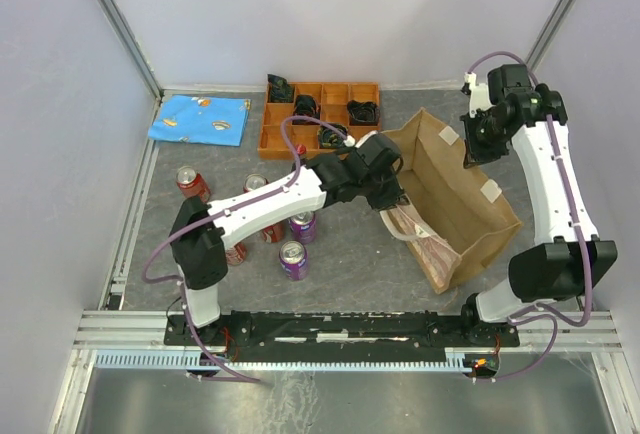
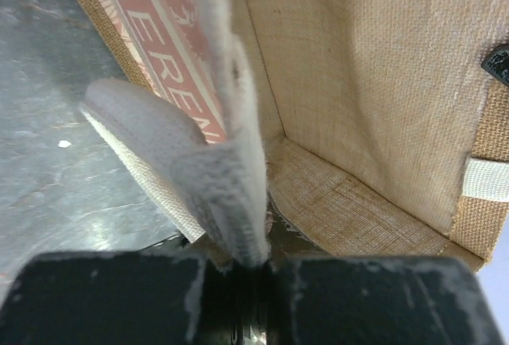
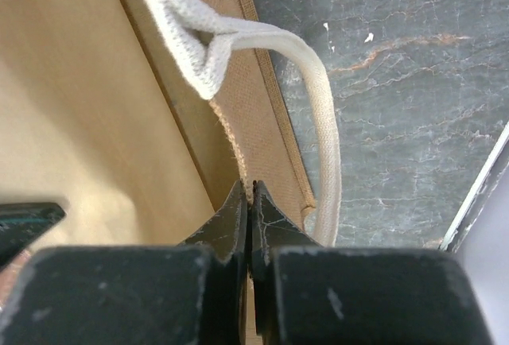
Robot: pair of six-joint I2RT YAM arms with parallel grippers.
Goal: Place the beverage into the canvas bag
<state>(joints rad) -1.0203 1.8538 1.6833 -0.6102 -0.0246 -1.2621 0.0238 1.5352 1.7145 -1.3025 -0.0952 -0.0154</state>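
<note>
**Tote mouth pulled open between two grippers**

Stretched low from the near-left corner toward the middle of the worktop: the white left arm (image 1: pixel 270 204), forearm close to level, wrist pointing at the right edge. Clamped between the pressed-together fingers of the left gripper (image 2: pixel 253 264): a whitish woven loop handle (image 2: pixel 227 106) of the large tan canvas bag (image 1: pixel 470 189). Raised from the near-right corner, folded at the elbow and bent back down over the bag's far-right wall: the white right arm (image 1: pixel 560 179). Fingers of the right gripper (image 3: pixel 250 202) pressed together on the bag's top hem, beside the other whitish loop handle (image 3: pixel 322 114).

Standing on the right half of the worktop, mouth facing up, long axis of the mouth running diagonally from the far edge toward the near-right corner. Red printed lettering (image 2: pixel 179 59) on the outer side turned to the left. Woven floor of the bag visible from the left wrist view.

Upright on the near-left part of the worktop, apart from the bag: a purple beverage can (image 1: pixel 293 259), a second purple can (image 1: pixel 303 225) just behind it, a red can (image 1: pixel 192 182) nearer the left edge.

Grey marbled worktop (image 1: pixel 350 254). Flat blue patterned cloth (image 1: pixel 200 119) in the far-left corner. Orange compartment tray (image 1: pixel 278 139) with black parts (image 1: pixel 362 111) at the middle of the far edge. Plain white walls (image 1: pixel 330 14) on three sides, aluminium rails (image 1: pixel 330 324) along the near edge.
</note>
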